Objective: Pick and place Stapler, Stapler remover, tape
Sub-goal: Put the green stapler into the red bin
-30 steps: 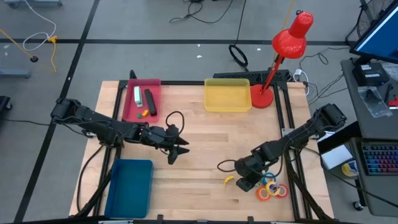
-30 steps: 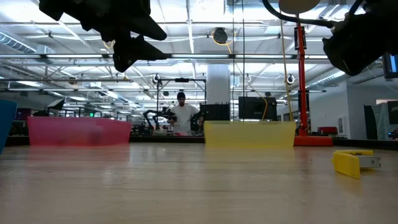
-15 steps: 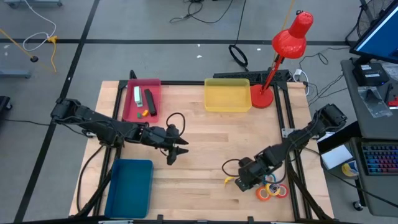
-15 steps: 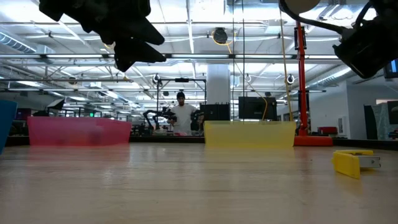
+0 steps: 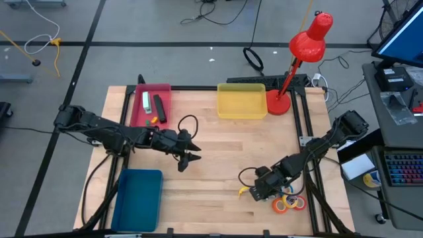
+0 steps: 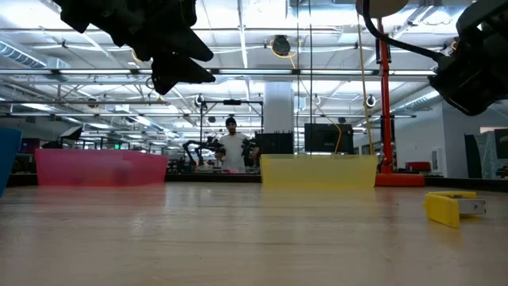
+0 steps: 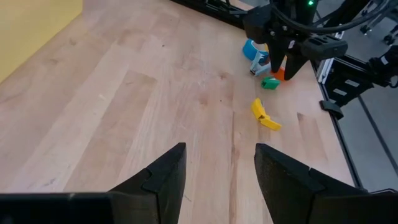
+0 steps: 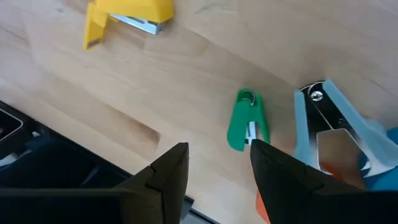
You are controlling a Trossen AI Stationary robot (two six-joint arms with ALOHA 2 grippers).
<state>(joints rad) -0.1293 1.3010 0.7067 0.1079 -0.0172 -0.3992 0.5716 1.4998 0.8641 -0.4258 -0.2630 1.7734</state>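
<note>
A small yellow stapler lies on the wood near the table's near edge; it also shows in the low view (image 6: 448,208) and the right wrist view (image 8: 127,12). The tape rolls (image 5: 292,203) lie flat in a cluster to its right. A small green stapler (image 8: 247,127) and a blue staple remover (image 8: 333,130) lie just ahead of my right gripper (image 8: 217,168), which hovers open above them (image 5: 262,192). My left gripper (image 5: 188,158) hangs open over mid-table (image 7: 217,168), touching nothing.
A pink tray (image 5: 166,89) at the far left holds a white and a black stapler. A yellow tray (image 5: 241,112) sits at the far middle, a blue tray (image 5: 137,198) at the near left. A red lamp (image 5: 277,104) stands at the far right. A person stands in the room behind.
My right gripper has come down a little and turned, settling over the small items beside the tape. Nothing on the table has moved.
</note>
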